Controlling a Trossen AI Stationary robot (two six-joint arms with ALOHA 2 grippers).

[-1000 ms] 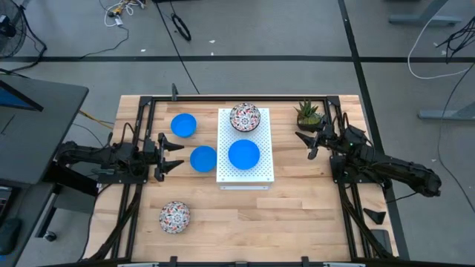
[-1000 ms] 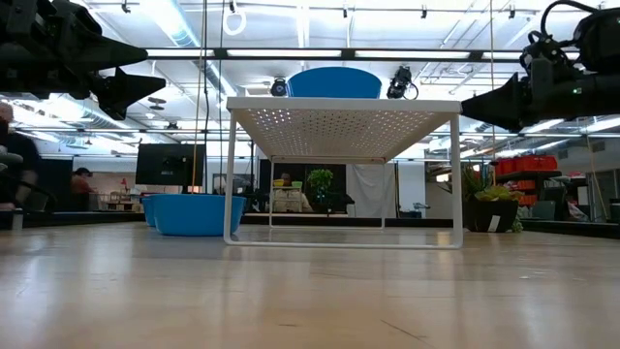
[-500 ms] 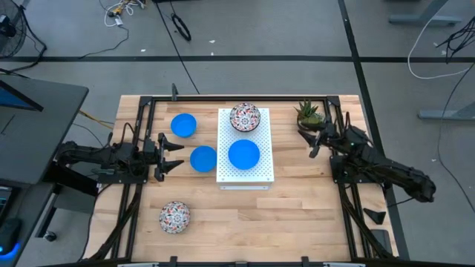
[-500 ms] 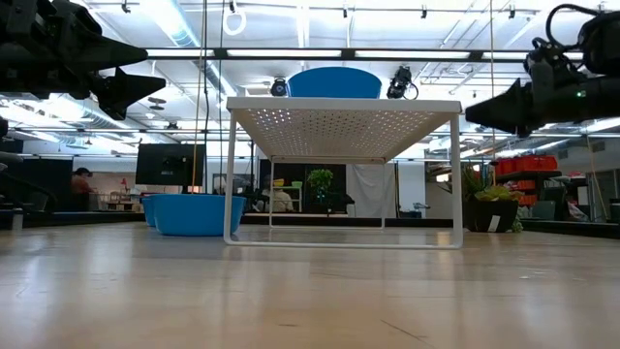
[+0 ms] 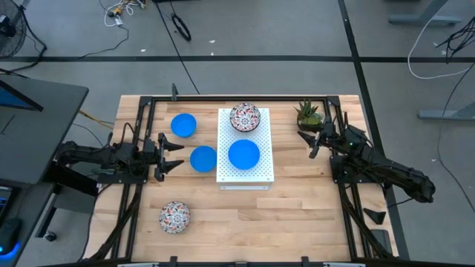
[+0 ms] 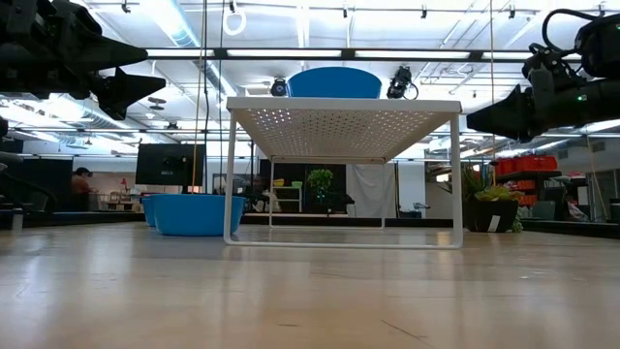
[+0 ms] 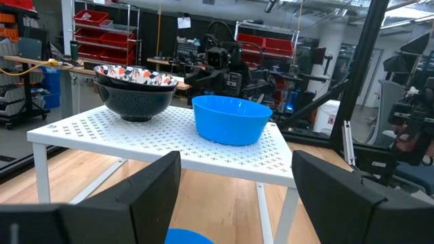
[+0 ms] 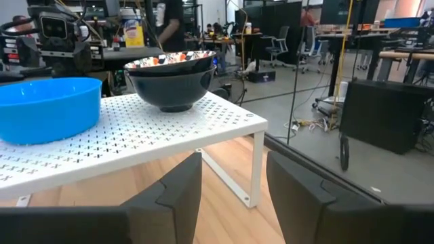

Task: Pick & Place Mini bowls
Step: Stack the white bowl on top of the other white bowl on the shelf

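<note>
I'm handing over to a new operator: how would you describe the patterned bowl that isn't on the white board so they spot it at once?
Start at the white perforated board in the middle of the wooden table. Go to the left arm's side and towards the near edge: the floral bowl sits alone on bare wood. The two bowls closest to it are plain blue.

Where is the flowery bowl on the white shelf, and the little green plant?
Flowery bowl (image 5: 244, 116), high view, middle of its patterned inside.
Green plant (image 5: 308, 113), high view, its spiky leaves.

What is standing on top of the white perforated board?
A blue bowl and a floral bowl stand on the board. The table under it is covered from above.
</note>
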